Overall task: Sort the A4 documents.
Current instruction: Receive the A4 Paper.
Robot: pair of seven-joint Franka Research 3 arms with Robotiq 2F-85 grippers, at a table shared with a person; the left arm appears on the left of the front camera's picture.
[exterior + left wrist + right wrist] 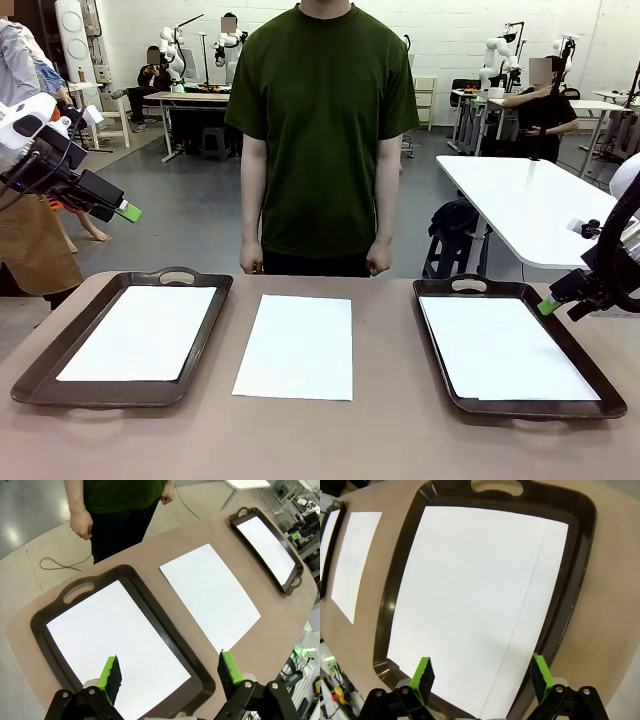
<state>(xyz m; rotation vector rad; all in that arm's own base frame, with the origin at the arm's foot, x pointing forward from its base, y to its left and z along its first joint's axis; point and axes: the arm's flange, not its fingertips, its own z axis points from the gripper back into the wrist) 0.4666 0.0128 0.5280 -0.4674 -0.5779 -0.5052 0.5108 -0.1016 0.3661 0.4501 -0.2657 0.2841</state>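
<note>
One white A4 document (pixel 296 346) lies flat on the bare table between two dark brown trays; it also shows in the left wrist view (pixel 208 594) and the right wrist view (pixel 354 555). Another sheet (pixel 140 331) lies in the left tray (pixel 130 392). In the right tray (pixel 533 405) lie two overlapping sheets (pixel 470 600). My left gripper (pixel 128 212) hangs open high above the table's left edge; its wrist view has it (pixel 170 675) over the left tray (pixel 165 635). Just over the right tray's right rim, my right gripper (pixel 546 306) stands open, holding nothing (pixel 482 677).
A person in a green shirt (pixel 320 130) stands at the far side of the table, hands (pixel 378 262) down at the sides. The table's front strip is bare. A white table (pixel 530 200) stands behind on the right.
</note>
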